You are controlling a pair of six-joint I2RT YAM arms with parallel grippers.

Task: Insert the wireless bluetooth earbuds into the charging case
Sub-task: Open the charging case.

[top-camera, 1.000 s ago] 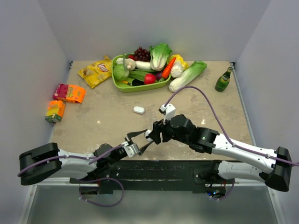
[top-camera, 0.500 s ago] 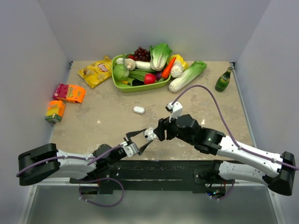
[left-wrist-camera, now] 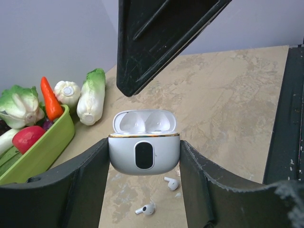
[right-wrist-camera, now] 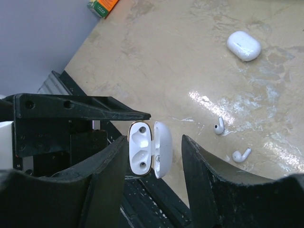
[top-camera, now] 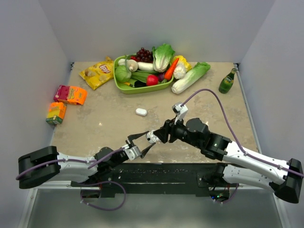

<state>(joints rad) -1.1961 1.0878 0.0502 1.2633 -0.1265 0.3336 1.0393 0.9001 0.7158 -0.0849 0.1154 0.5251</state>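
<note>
While the left fingers [left-wrist-camera: 80, 180] are clamping the charging case [left-wrist-camera: 144, 154] low in the left wrist view, its lid is standing open, both wells are showing empty and its long axis is running side to side. The right fingers [right-wrist-camera: 107, 166] are flanking it, apart. Two earbuds [left-wrist-camera: 171, 183] are lying on the worktop [left-wrist-camera: 228, 109] just below. A green tray [left-wrist-camera: 42, 149] at far left is holding vegetables.
</note>
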